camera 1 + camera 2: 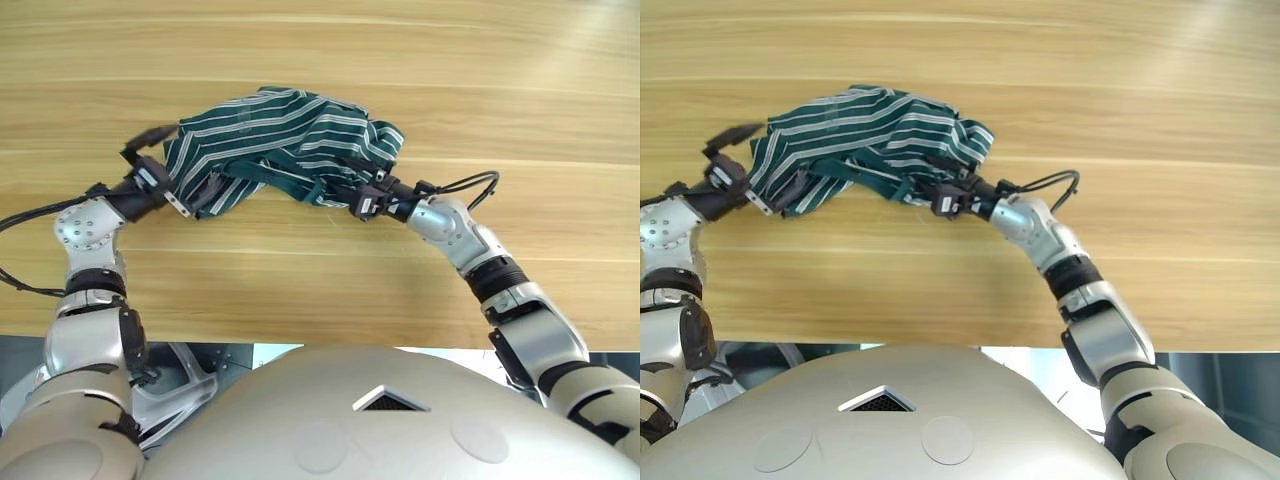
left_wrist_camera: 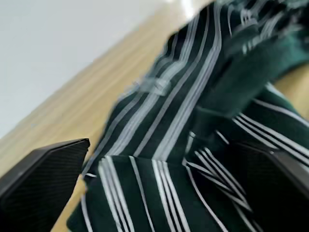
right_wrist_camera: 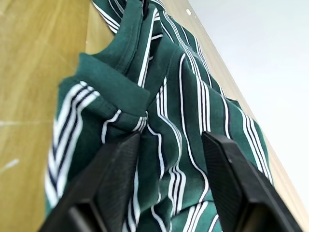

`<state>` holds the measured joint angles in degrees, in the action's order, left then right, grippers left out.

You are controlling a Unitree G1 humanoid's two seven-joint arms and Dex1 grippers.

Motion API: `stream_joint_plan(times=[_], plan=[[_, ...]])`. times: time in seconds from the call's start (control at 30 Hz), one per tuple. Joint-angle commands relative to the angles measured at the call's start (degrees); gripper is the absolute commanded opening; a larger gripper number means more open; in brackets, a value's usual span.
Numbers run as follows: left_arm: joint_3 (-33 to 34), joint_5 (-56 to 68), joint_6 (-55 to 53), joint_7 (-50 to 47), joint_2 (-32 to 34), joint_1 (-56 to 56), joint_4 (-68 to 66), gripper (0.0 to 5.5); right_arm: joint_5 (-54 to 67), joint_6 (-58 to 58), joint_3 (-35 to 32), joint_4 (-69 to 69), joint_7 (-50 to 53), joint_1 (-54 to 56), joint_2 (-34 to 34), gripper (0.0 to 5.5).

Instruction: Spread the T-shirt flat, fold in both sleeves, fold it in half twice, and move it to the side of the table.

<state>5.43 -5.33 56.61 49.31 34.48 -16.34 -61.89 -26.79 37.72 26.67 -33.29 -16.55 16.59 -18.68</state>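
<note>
Both arms reach forward to the shirt (image 1: 285,130), one at each end. The left arm (image 1: 92,232) rises from a bent elbow, its wrist angled inward toward the shirt's left edge. The left gripper (image 1: 176,170) is spread wide, one finger above that edge and one below it, with cloth between them. The right arm (image 1: 470,245) stretches forward and inward, its forearm sloping toward the shirt's near right part. The right gripper (image 3: 171,140) is part open, its fingers (image 3: 116,179) apart at the cloth.

Bright, even light; soft glare bands the tabletop (image 1: 450,60) beyond the T-shirt (image 1: 270,120), faint shadow just beneath its near edge.
</note>
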Motion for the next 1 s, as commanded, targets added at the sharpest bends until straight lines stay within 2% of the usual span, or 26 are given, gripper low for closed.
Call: stream_joint_plan(times=[0.03,0.1,0.23,0.4,0.7,0.87,1.0], plan=[[-12.58,-22.54,-2.64,-17.32,5.20,-0.79,1.38,5.37,-0.08,-0.26,0.50,0.16,-1.37,-0.50,-0.84,2.35],[-15.54,-26.49,-2.64,-22.02,6.37,-1.63,2.62,5.37,0.04,-0.19,0.68,0.06,-1.39,-0.46,-0.73,2.35],[-17.33,-26.78,0.58,-26.89,8.86,-2.29,6.03,5.37,-0.36,-0.34,1.07,-0.36,-1.10,-0.33,-0.58,2.35],[-16.69,-15.08,6.10,-21.60,10.25,-1.08,7.62,5.37,-1.97,-0.87,1.77,-2.23,-0.48,-0.42,-1.72,2.35],[-20.25,-20.57,1.46,-27.67,9.86,-3.04,2.30,5.37,-1.61,-1.23,-1.97,-4.69,0.70,-2.56,-11.36,2.35],[-18.21,-5.57,7.81,-17.90,9.40,-0.94,4.71,5.37,-1.77,-1.37,-1.85,-4.97,1.15,-2.53,-11.27,2.35],[-20.10,4.46,8.83,-6.93,11.33,4.32,11.17,5.37,-1.69,-1.43,-1.83,-5.05,1.47,-2.38,-10.98,2.35]])
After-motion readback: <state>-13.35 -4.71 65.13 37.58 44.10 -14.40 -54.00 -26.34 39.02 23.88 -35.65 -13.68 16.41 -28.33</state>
